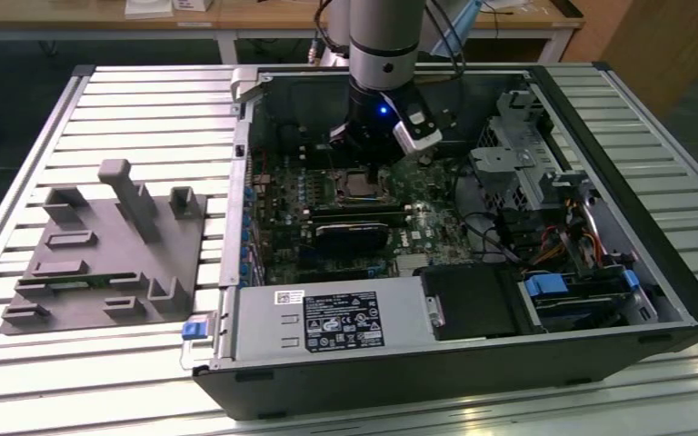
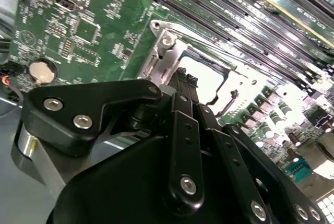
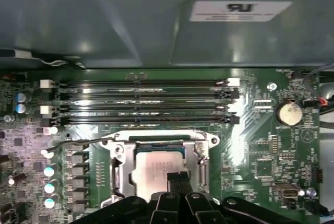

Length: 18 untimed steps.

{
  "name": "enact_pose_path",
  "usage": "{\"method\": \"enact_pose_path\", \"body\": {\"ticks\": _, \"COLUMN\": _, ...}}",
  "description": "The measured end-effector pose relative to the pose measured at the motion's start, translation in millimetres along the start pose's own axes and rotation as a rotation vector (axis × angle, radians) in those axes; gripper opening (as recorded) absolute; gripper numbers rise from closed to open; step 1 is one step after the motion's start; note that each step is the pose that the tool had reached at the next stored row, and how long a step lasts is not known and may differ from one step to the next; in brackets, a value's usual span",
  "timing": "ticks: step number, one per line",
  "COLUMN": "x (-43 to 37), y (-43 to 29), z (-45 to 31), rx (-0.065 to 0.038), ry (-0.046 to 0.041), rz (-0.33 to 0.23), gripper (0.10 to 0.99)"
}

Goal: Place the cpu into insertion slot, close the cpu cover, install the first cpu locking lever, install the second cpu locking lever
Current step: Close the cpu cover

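Wooden furniture (image 1: 264,14) is seen along the top of the frame behind a slatted metal desk (image 1: 83,381), on which an open black computer case (image 1: 446,372) is laid on its side at centre. A grey moulded fixture (image 1: 106,254) is set on the desk at the exterior view's left, well apart from the work. From the upper centre of the frame the grey robot arm (image 1: 383,36) is lowered into the case, above the green motherboard (image 1: 288,227). The insertion slot (image 1: 355,184) is pictured near the middle of the frame, just below the arm's end.

In the first wrist view the cpu (image 3: 151,169) is shown seated in the slot, its dull silver top framed by the cpu cover (image 3: 201,166), which appears to be laid down flat around it. A thin wire lever (image 3: 78,143) is seen sticking out from one corner of the frame across the board. Long black memory slots (image 3: 141,101) are ranged just beside the socket, and a round coin battery (image 3: 288,112) is mounted farther off.

The tool (image 3: 179,179) is shown closed in both wrist views, its black fingertips (image 2: 183,78) pressed together with nothing gripped, poised directly over the chip's edge; whether it is touched cannot be told.
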<state>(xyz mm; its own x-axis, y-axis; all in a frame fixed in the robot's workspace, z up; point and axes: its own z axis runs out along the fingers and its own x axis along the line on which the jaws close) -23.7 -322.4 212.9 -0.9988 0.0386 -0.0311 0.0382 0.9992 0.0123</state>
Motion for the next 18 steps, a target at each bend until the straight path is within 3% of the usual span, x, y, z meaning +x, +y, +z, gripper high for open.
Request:
{"method": "enact_pose_path", "body": {"ticks": 14, "x": 30.8, "y": -1.2, "z": 2.7, "rx": 0.0, "ry": 0.0, "rz": 0.0, "gripper": 0.106}}
{"method": "enact_pose_path", "body": {"ticks": 18, "x": 35.3, "y": -1.4, "z": 4.9, "rx": 0.0, "ry": -0.0001, "rz": 0.0, "gripper": 0.106}}
